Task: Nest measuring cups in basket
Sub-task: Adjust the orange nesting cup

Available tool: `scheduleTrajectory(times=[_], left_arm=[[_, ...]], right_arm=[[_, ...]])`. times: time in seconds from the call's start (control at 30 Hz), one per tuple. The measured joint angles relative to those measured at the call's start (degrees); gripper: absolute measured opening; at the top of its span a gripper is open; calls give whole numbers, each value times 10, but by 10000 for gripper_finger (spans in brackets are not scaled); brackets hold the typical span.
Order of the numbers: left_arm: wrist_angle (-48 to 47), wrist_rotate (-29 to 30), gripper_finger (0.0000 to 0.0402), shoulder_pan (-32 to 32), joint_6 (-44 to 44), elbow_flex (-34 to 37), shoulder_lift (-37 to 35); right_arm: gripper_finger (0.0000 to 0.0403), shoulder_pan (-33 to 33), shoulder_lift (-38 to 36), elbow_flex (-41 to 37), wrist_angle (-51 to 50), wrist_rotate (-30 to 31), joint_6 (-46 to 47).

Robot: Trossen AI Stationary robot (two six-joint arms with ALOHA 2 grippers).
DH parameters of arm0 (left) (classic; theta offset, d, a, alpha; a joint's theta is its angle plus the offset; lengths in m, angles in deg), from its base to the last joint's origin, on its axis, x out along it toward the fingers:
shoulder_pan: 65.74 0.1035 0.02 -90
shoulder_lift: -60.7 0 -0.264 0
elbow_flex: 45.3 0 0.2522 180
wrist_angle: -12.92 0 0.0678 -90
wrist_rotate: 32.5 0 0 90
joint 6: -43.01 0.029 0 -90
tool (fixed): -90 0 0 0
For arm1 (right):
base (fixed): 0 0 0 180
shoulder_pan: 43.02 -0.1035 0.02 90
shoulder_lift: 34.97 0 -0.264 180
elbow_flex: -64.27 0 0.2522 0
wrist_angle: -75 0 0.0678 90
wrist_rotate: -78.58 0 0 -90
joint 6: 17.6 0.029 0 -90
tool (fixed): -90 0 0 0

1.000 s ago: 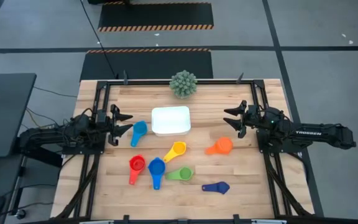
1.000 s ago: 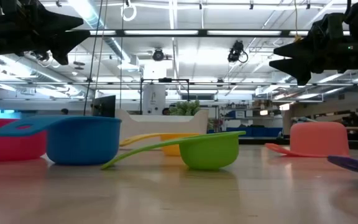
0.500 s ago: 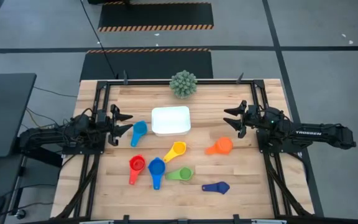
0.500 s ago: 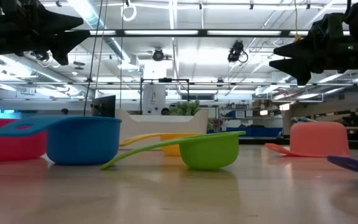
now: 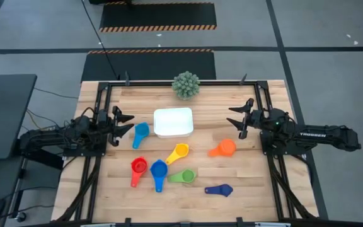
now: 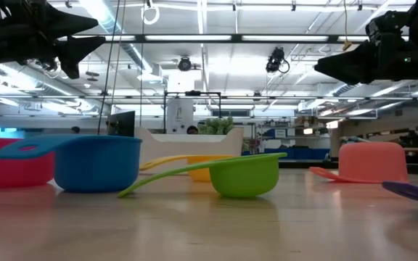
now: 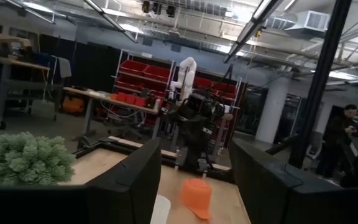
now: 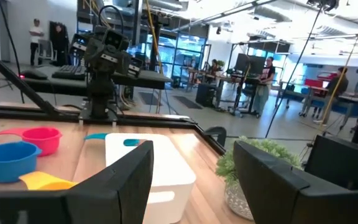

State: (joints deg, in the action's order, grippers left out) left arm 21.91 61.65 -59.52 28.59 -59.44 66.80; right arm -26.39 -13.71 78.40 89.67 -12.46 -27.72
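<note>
The white basket sits at the table's middle toward the far side. Around it on the wood lie the measuring cups: light blue, red, blue, yellow, green, orange mouth down, and dark blue. My left gripper hovers open left of the light blue cup. My right gripper hovers open right of the basket, above the table. In the low view both grippers, the left and the right, hang well above the cups.
A spiky green ball plant stands at the far edge behind the basket. Black frame rails run along the table's left and right sides. Bare wood lies between the basket and my right gripper. People stand in the room beyond.
The right gripper has turned a little above the table, most plainly in the low view; the left one has stayed still. The cups and the basket lie where they were.
</note>
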Motion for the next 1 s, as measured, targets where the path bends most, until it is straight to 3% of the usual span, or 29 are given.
scheduleTrajectory(times=[0.17, 0.27, 0.37, 0.63, 1.0], left_arm=[[1, -7, 197, 0, -1, 0, 0], [-7, -17, 197, 0, 11, -4, 15], [-4, -25, 197, 0, 16, -16, 45], [33, -34, 197, -1, 65, -45, 150], [35, -70, 197, -1, 111, -113, 295]], right_arm=[[229, 0, 0, 0, 8, 0, 3], [229, 0, 0, 0, 24, -1, 55], [229, 0, 0, 0, 33, -1, 115], [229, 1, 0, 0, 35, 45, 150], [229, -2, 7, 0, 36, -39, 181]])
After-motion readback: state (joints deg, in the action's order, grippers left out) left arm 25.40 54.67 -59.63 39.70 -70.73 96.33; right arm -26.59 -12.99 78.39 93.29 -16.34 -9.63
